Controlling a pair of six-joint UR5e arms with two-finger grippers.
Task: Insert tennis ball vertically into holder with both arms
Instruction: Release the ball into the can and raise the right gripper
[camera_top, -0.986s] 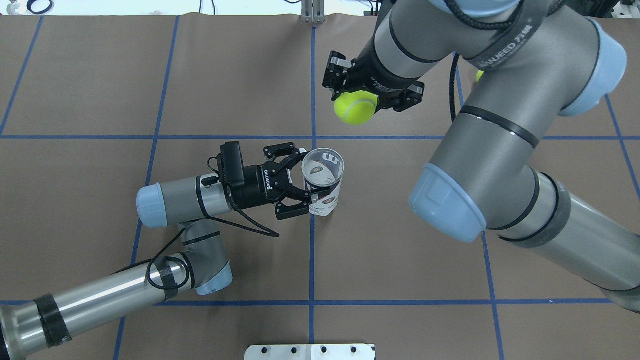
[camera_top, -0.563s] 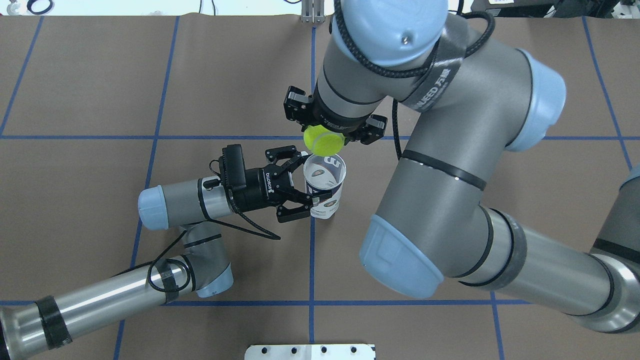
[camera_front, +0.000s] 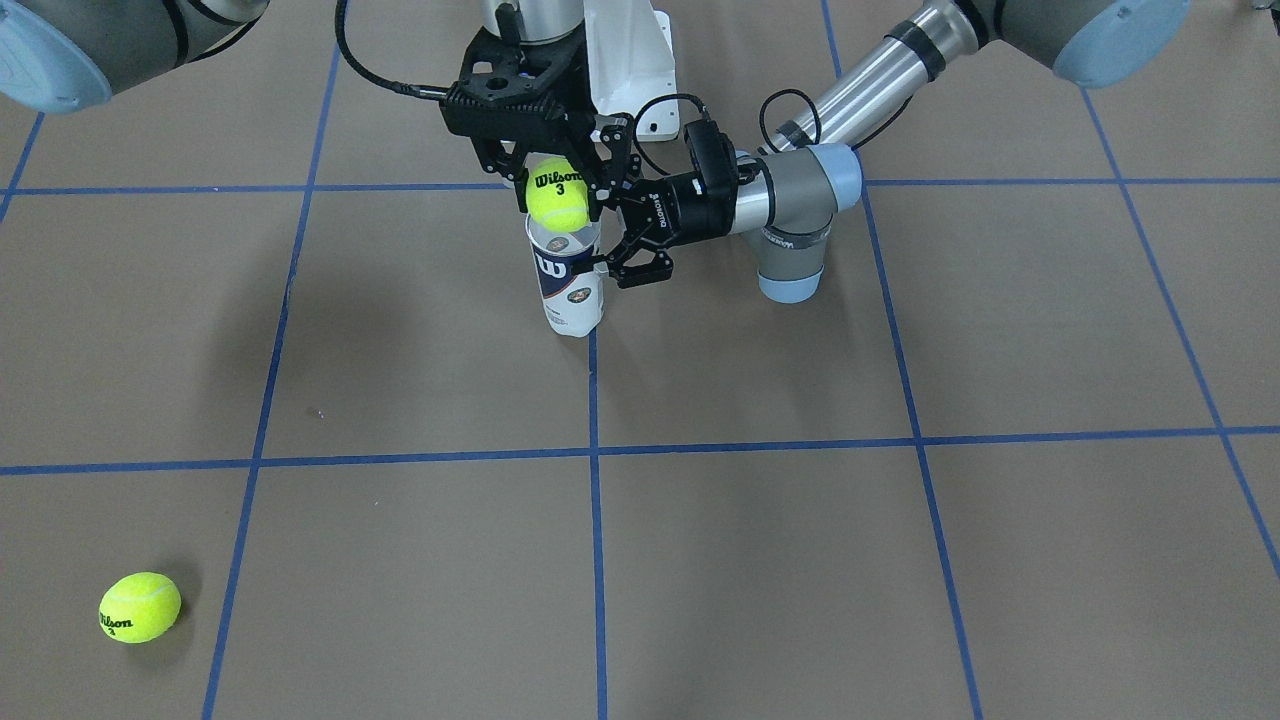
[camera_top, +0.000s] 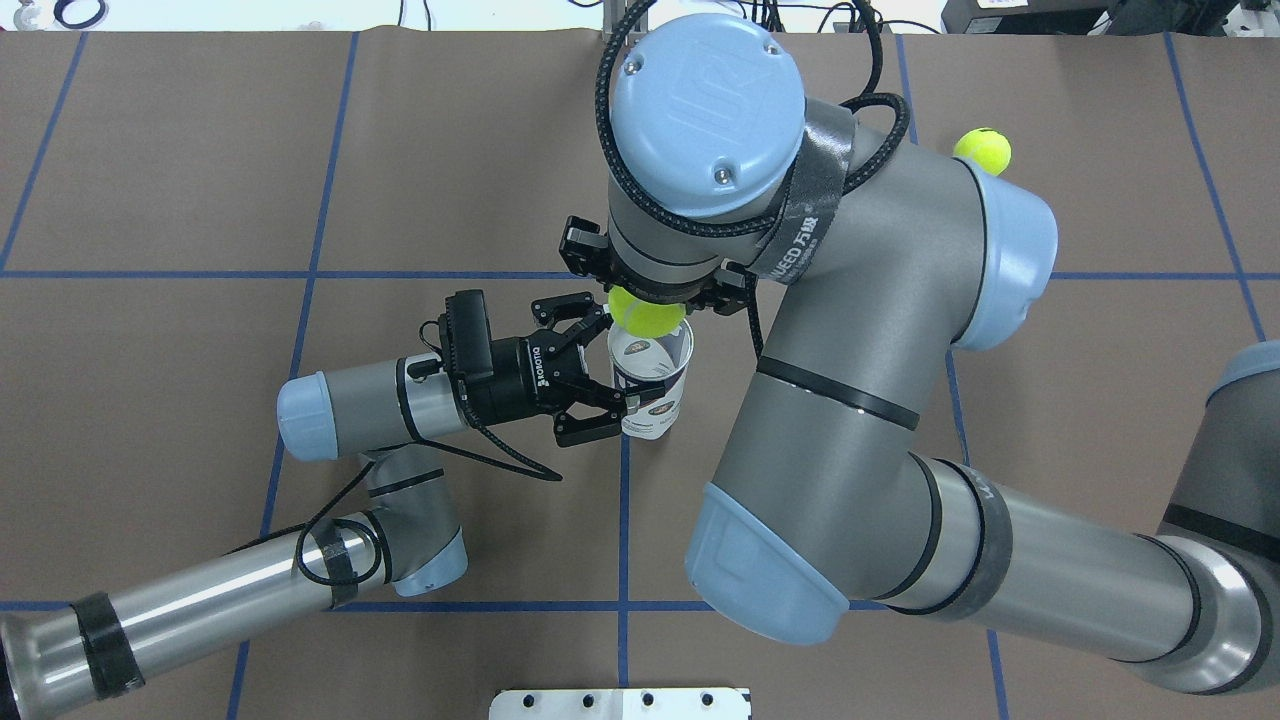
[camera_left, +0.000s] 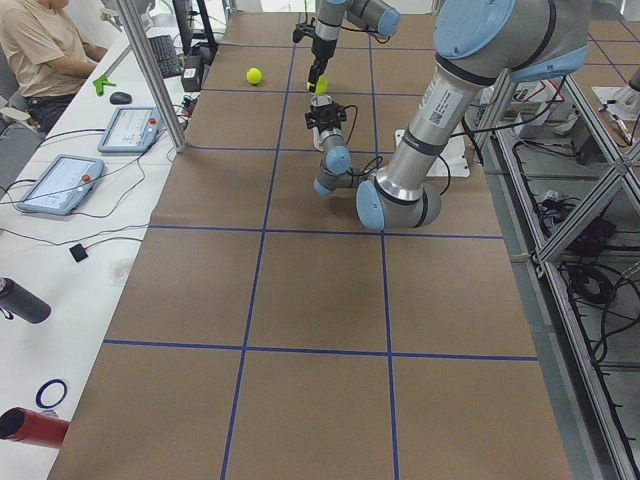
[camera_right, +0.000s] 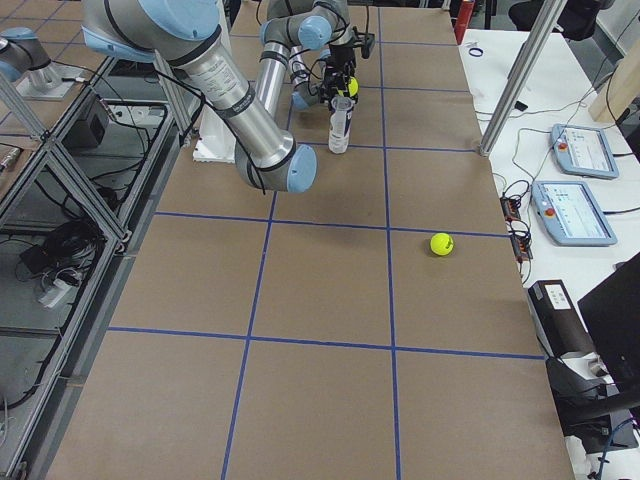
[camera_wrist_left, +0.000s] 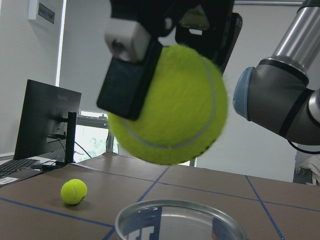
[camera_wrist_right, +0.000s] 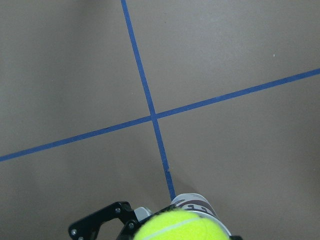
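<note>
Compared with a second ago, the right gripper (camera_front: 560, 186) now sits well in from the can's 1 o'clock, and the tennis ball (camera_top: 648, 313) clamped between its fingers hangs just above the mouth of the can (camera_front: 568, 285). From overhead the ball overlaps the rim at about 11 o'clock. The left wrist camera shows a gap between the ball and the rim, so the ball is not yet inside. The can is held upright just above the table (camera_top: 200, 180), and the left gripper (camera_top: 614, 360) comes in from its 9 o'clock with its fingers closed against its sides, steadying it. The step in hand looks like the final line-up before the drop. Next, the ball probably needs centring over the opening and a short straight descent, and only then should the right fingers let go, because the fit looks snug. The left hold should stay firm so the can does not tip. A spare ball (camera_top: 982, 150) lies well apart at 2 o'clock.
</note>
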